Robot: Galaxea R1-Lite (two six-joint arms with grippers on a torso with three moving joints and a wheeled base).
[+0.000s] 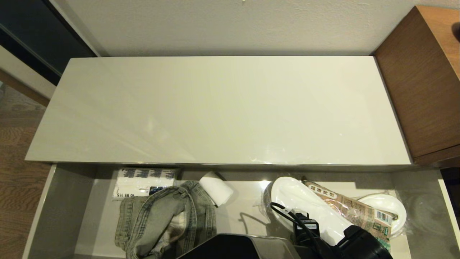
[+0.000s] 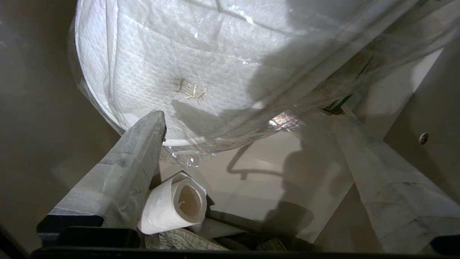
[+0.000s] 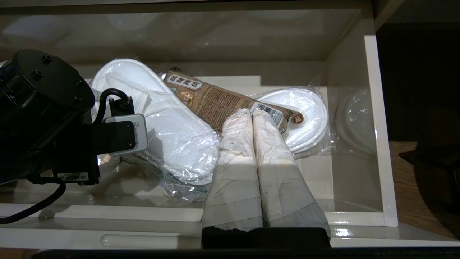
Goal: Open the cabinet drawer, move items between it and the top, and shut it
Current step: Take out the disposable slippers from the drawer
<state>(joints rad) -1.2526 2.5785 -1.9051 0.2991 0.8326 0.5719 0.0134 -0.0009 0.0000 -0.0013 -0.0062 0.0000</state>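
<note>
Glossy smooth top (image 1: 215, 108); denim garment (image 1: 161, 219); plastic-wrapped cloth slippers (image 1: 309, 208).

The cabinet drawer (image 1: 64, 216) is standing open, carrying everything: wrapped slippers (image 2: 161, 72) are lying right under the left gripper's (image 2: 251, 158) spread fingers, a paper roll (image 2: 176, 207) just beside one finger, the brown packet (image 3: 215, 102) resting across the slippers, a denim garment (image 1: 165, 219) farther off

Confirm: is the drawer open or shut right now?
Open: the drawer stands pulled out below the top, with slippers and denim garment exposed inside.
</note>
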